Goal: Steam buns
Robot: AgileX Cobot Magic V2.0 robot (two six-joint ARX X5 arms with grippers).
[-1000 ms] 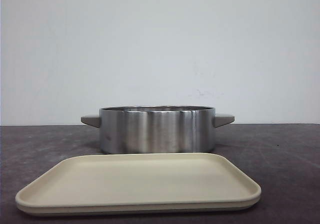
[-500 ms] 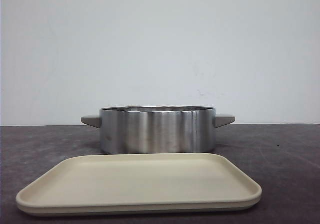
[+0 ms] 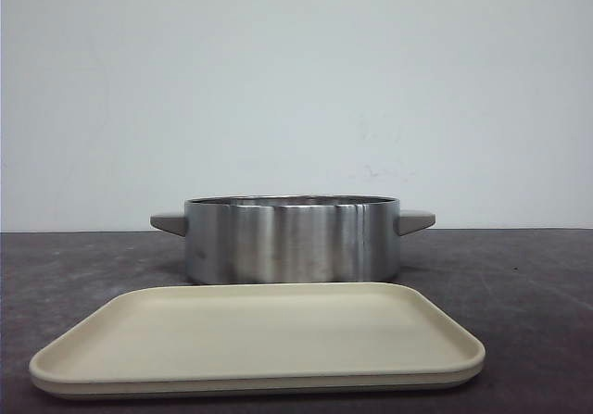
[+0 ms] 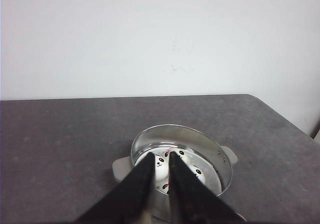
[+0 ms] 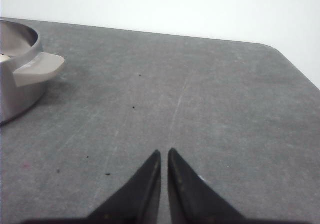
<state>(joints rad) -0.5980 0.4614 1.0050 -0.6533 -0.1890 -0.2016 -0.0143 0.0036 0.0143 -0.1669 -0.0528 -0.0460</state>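
Note:
Several white panda-faced buns (image 4: 161, 168) lie inside the steel pot (image 4: 200, 134); my left fingers hide part of them. In the front view the pot (image 3: 292, 240) stands behind the tray and its wall hides the buns. My left gripper (image 4: 161, 155) hangs high above the pot's near side, its jaws nearly together with a thin gap and nothing between them. My right gripper (image 5: 164, 151) is shut and empty over bare table, to the right of the pot (image 5: 15, 93). Neither gripper shows in the front view.
A beige rectangular tray (image 3: 259, 382) lies in front of the pot with nothing on it. The pot has two grey side handles (image 5: 37, 66). The dark grey table (image 5: 200, 83) ends at a rounded right corner. A white wall stands behind.

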